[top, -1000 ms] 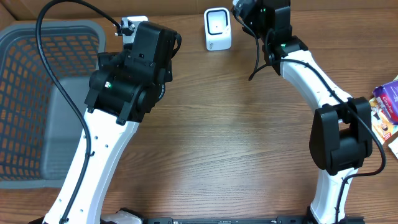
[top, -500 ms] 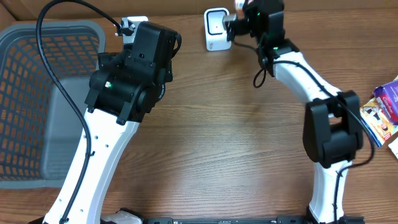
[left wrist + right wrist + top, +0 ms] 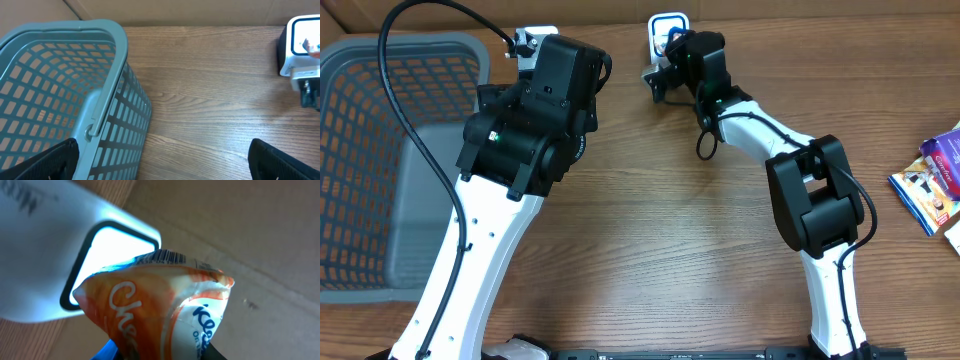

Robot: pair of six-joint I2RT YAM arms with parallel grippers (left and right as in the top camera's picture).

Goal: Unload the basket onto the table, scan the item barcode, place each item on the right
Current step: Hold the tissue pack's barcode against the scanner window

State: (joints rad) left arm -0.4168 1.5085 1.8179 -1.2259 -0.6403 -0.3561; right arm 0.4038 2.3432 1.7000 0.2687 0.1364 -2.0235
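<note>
At scanner (image 3: 40,270): right fingers (image 3: 212,354) hold orange packet (image 3: 150,310), barcode (image 3: 167,256) wrist-view only | left fingers (image 3: 50,160) wide

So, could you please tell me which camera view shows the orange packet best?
Right wrist: the packet fills the lower middle of the frame, barcode near the scanner. Left wrist shows only an orange sliver; overhead, the right hand mostly hides it.
</note>
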